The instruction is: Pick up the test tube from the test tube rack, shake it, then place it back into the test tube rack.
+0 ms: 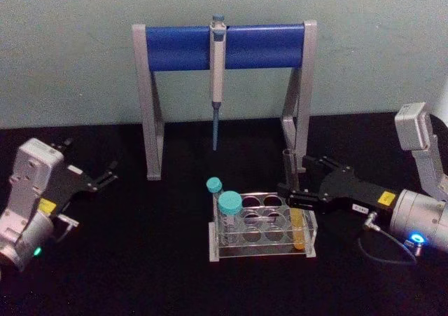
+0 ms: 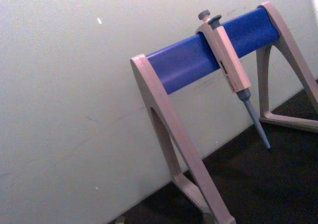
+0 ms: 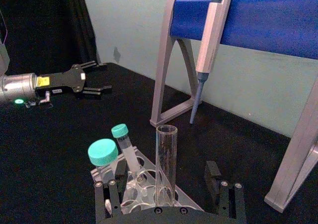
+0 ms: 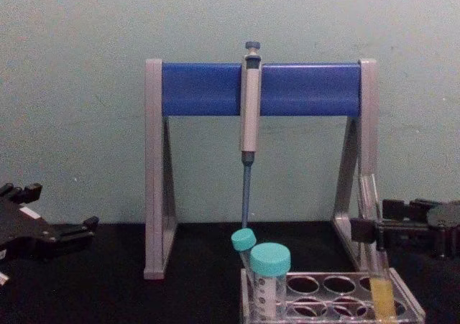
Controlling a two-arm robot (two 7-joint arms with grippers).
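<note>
The test tube (image 1: pixel 299 233), long clear glass with yellow-orange liquid at the bottom, stands upright in the right front corner hole of the clear test tube rack (image 1: pixel 262 251). My right gripper (image 1: pixel 292 178) reaches in from the right at the tube's upper half. It is open, with a finger on each side of the glass and a gap to each. The right wrist view shows the test tube (image 3: pixel 166 154) rising between the two fingers (image 3: pixel 226 196). The left gripper (image 1: pixel 105 176) rests open at the far left of the table, well away from the rack.
Two teal-capped tubes (image 1: pixel 229 205) stand in the rack's left holes. Behind the rack stands a tall grey-and-blue pipette stand (image 1: pixel 224 46) with a pipette (image 1: pixel 218 71) hanging from it. The stand's right leg (image 1: pixel 301 120) is just behind my right gripper. The table (image 1: pixel 140 274) is black.
</note>
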